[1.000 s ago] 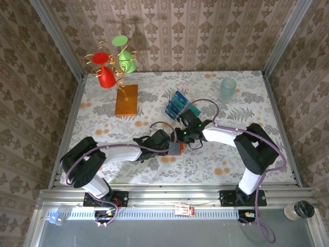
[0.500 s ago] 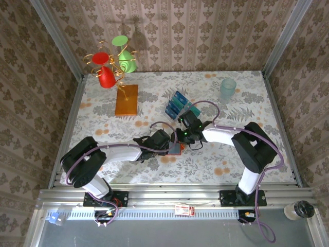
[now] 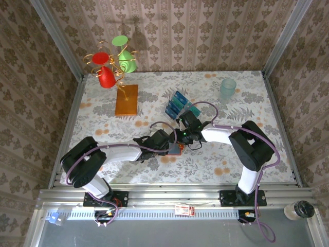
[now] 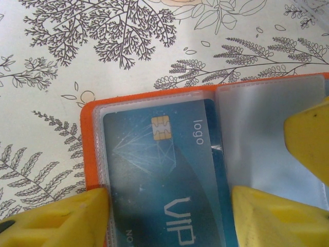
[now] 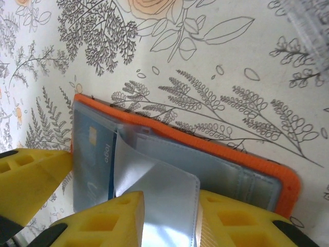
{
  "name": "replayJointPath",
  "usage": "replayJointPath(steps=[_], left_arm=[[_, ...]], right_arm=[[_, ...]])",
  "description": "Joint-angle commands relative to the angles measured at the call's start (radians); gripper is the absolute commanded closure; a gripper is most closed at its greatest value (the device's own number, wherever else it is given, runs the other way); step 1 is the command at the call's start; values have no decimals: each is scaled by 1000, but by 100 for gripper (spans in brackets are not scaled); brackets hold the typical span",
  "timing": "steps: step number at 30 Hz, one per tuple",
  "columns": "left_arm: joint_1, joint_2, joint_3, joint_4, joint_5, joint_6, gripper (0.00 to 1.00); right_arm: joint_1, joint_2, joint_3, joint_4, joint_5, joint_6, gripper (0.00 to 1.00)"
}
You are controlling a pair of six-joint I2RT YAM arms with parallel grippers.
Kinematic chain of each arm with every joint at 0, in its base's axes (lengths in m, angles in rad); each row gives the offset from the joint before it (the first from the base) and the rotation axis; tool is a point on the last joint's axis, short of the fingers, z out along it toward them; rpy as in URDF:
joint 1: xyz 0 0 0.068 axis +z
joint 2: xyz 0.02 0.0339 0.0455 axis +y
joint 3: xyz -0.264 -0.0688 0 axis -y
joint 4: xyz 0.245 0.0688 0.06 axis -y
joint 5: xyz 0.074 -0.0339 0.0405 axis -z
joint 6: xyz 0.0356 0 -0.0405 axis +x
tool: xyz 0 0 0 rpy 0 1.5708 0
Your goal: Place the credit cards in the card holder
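Credit cards (image 3: 177, 105) lie mostly in a fanned blue-teal stack on the table (image 3: 247, 154), just far of the two grippers. One blue card (image 4: 154, 159) already sits inside a clear pocket of the card holder (image 4: 90, 154), which lies opened near the table's middle. The left gripper (image 4: 167, 203) stands spread wide across that left page (apparently steadying it), gripping nothing. The right gripper (image 5: 169, 206) is part open at a clear sleeve (image 5: 159, 175) lifted off the right page. One card is in; by my judgement the stack is yet to be loaded.
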Motion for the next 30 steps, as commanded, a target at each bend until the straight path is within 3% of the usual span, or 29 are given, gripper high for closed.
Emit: replayJointPath(steps=[1,8,14,30], left_arm=[[-5,-29,-11,-40,-10,11,32],[11,-157,8,-77,-29,30,28],[61,-290,-23,-102,-32,45,27],[187,-506,-153,-142,-4,45,26]], right_arm=[[-1,-50,4,-4,-66,5,68],[8,-94,19,-16,-90,37,65],[44,-96,46,-34,-68,54,46],[158,109,216,-42,-34,97,43]])
